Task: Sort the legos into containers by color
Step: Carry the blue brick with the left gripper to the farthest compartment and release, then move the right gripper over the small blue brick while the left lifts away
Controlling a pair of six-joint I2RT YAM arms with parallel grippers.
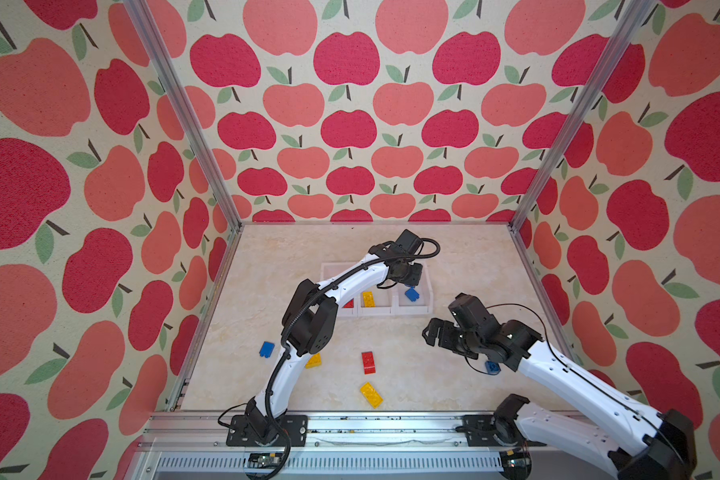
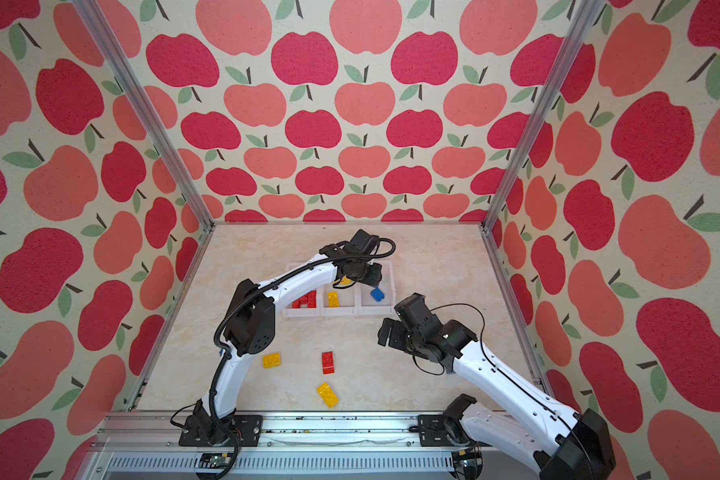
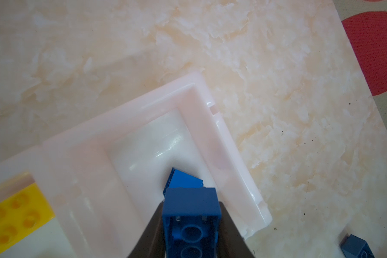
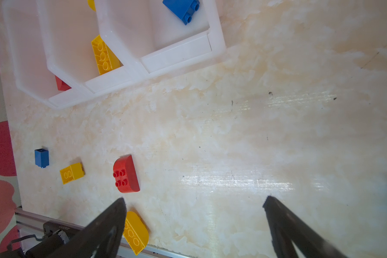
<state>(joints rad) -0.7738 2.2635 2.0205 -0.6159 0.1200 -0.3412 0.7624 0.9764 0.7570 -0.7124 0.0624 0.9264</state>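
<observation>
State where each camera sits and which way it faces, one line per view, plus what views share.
Top views: high over the robot, facing down and forward over the table and containers; both arms show, with left tool and right tool.
Left wrist: on the left arm, facing down into the end bin; left tool gripping a blue brick shows.
Right wrist: on the right arm, facing down across the table toward the containers; open right tool shows.
Shared: every view shows the containers.
</observation>
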